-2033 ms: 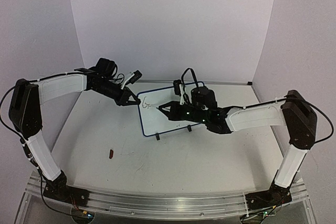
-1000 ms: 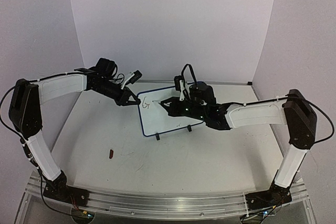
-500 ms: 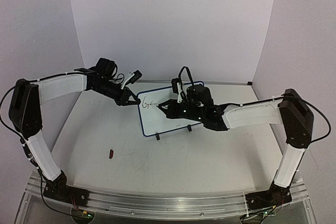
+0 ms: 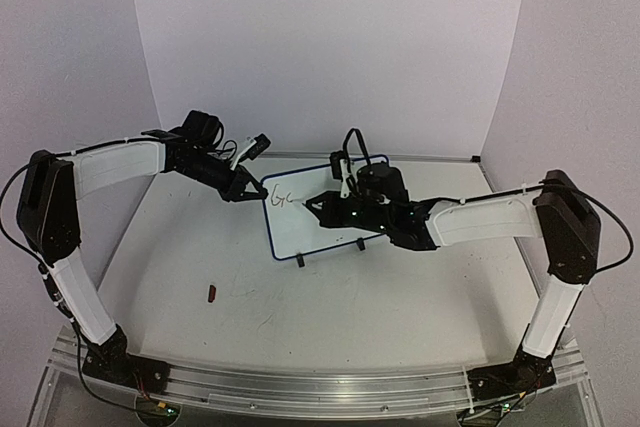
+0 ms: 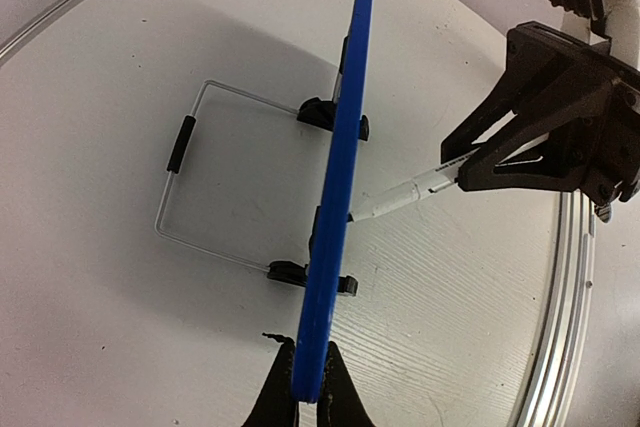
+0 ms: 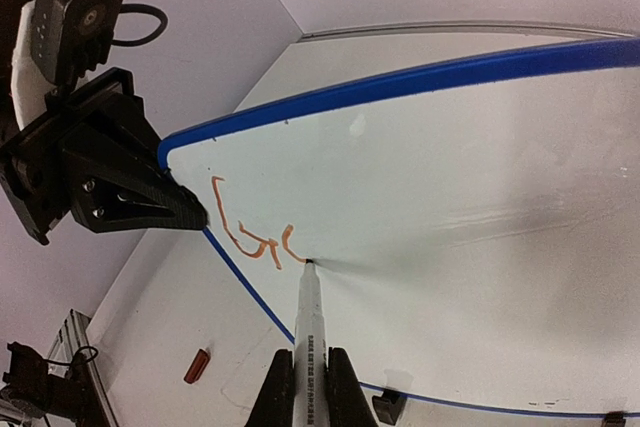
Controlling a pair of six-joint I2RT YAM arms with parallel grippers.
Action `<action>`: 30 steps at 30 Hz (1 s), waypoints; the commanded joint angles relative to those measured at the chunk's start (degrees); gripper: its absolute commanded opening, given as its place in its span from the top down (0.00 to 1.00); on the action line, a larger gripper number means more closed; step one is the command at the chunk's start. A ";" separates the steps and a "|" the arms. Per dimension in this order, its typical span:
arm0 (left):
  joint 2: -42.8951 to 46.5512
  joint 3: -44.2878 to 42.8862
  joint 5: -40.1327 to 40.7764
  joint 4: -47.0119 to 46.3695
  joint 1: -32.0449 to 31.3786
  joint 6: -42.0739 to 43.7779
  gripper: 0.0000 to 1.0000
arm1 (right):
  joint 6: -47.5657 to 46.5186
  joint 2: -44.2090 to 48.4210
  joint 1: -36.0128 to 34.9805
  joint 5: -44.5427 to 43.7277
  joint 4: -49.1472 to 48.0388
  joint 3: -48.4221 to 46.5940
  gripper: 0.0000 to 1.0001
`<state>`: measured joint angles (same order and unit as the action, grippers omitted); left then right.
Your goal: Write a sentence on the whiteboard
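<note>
The whiteboard (image 4: 296,229) stands on its two black feet (image 4: 299,260) at the middle of the table (image 4: 180,247), between the two grippers. The sentence (image 6: 255,238) is barely begun: a "G" and one small curl at the board's top left corner. They are orange in the right wrist view and only a thin dark scribble (image 4: 280,197) from the top.

The right wrist view shows the marker (image 6: 308,339) with its tip touching the board just right of the curl, and the right gripper (image 6: 308,399) clamped on its barrel. The left wrist view sees the board edge-on as a blue rim (image 5: 340,147), with a wire stand (image 5: 180,187) behind it, hidden in the other views. The left gripper (image 5: 308,397) is pinched tight on that rim, at the board's left edge near the top corner.

To the right of the writing, the white face is unmarked out to the far rim. The back wall is well behind. Open table also lies in front of the board, towards the near rail, where a small reddish piece (image 4: 211,294), perhaps a cap, lies well apart.
</note>
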<state>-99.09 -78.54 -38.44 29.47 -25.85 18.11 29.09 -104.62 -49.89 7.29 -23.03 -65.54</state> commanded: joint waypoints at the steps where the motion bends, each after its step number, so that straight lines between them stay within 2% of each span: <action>1: -1.63 -0.47 4.85 3.00 -0.69 1.96 1.00 | -1.10 2.67 0.55 -4.14 0.16 -0.55 1.00; 30: -1.65 -0.58 5.20 3.06 -0.87 2.14 1.00 | -1.87 3.51 0.51 -2.21 0.79 -3.46 1.00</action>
<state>-99.09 -78.63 -38.28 29.56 -25.93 18.11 28.27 -104.22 -49.89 6.88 -21.30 -66.51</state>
